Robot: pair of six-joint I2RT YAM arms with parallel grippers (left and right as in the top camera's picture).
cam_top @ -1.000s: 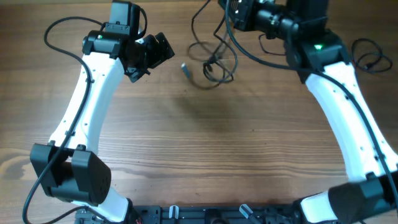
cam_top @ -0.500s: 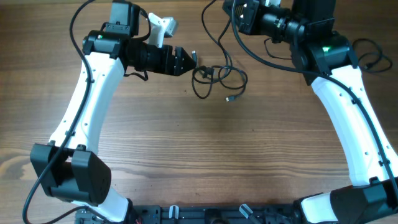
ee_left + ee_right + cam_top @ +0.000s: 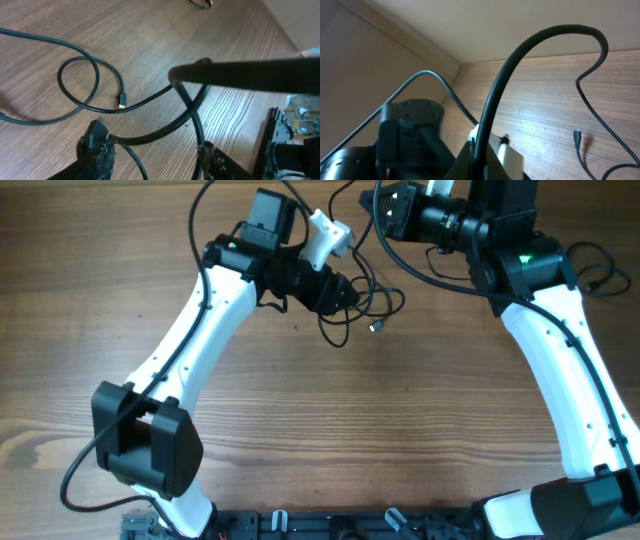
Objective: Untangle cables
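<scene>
The right tool (image 3: pixel 479 161) pinches one of the cables (image 3: pixel 121 95) and holds it up off the table (image 3: pixel 300 440), so the left tool (image 3: pixel 154 155), open around a loop, can pull the tangle loose.

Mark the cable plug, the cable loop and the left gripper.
cable plug (image 3: pixel 121 103): left wrist view, gold tip.
cable loop (image 3: pixel 78 58): left wrist view, top of arc.
left gripper (image 3: pixel 152 142): left wrist view, midway between fingertips.
</scene>
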